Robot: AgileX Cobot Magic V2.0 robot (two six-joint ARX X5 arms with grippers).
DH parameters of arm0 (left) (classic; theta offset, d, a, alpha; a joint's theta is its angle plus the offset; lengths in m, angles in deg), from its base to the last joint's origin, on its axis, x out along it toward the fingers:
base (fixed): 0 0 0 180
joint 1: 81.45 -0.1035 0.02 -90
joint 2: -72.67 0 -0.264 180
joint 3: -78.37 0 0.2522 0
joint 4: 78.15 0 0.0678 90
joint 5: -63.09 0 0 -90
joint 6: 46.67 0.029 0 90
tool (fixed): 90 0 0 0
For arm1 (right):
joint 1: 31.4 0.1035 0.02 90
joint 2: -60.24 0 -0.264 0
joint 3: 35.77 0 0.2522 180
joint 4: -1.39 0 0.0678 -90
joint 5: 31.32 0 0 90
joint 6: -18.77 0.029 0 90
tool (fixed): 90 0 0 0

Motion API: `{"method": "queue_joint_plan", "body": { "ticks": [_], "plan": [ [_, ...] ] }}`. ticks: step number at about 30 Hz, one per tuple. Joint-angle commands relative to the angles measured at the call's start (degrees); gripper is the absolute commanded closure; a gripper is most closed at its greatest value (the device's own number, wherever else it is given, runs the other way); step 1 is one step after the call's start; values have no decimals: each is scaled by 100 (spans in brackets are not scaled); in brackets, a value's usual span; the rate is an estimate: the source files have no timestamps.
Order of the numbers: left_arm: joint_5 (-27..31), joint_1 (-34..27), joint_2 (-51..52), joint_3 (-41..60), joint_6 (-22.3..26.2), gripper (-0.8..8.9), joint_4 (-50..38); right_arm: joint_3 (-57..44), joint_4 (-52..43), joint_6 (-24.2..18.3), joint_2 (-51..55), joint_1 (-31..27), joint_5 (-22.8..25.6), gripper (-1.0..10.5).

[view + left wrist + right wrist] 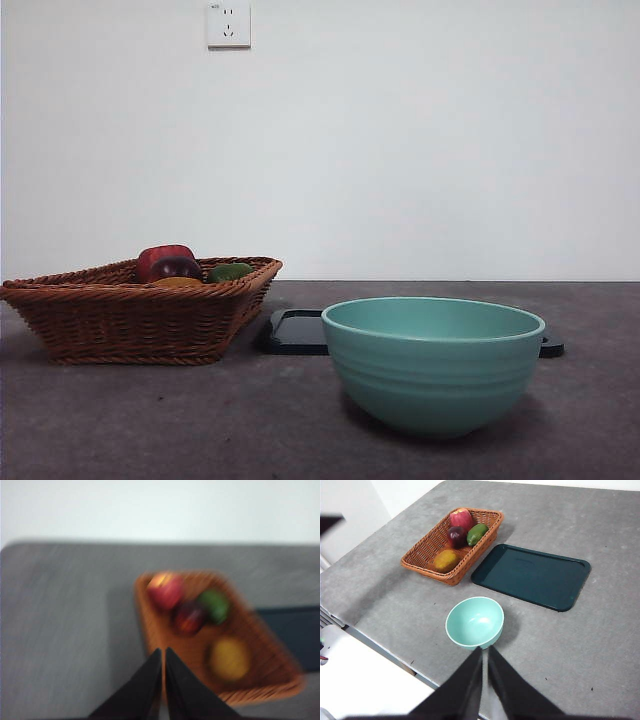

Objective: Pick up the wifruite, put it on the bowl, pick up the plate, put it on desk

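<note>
Four fruits sit in the wicker basket (451, 545). Front view: basket at left on the desk (150, 420), the wifruite (177, 283) barely showing above its rim, a red-and-purple fruit (167, 262) and a green fruit (230, 271) behind it. Bowl (432, 362) stands right of the basket, nearer the camera, nothing visible in it. Dark tray (295, 332) lies flat behind the bowl, beside the basket. No arm visible.

Left wrist view: blurred. Left gripper (163, 652) hangs in the air short of the basket, jaws pressed together, holding nothing. Wifruite (229, 658) lies in the basket, beyond and below the jaw tips, well away from them. Red, purple and green fruits farther back.

Right wrist view: right gripper (485, 650) high above the desk, tips together, nothing held. Bowl (474, 621) is empty, well apart from the basket. Wifruite (446, 559) in the basket's near end. Tray (531, 576) lies beside the basket, bare.
</note>
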State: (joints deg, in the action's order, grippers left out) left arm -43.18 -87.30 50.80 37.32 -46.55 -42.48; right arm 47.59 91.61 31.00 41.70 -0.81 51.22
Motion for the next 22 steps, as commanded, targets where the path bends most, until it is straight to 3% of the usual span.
{"method": "queue_joint_plan", "body": {
  "ticks": [1, 9, 19, 22],
  "plan": [
    [131, -13, 326, 881, 55, 802, -411, 81, 212, -52, -7, 35, 0, 938],
    [184, -13, 1287, 2225, 70, 803, -741, 81, 201, -52, -7, 35, 0, 938],
    [1961, 149, 1790, 2608, -728, 803, -968, 85, 197, -52, -7, 35, 2, 938],
    [2057, 282, 2000, 2621, -671, 803, -1008, 87, 197, -52, -7, 35, 0, 938]
  ]
}}
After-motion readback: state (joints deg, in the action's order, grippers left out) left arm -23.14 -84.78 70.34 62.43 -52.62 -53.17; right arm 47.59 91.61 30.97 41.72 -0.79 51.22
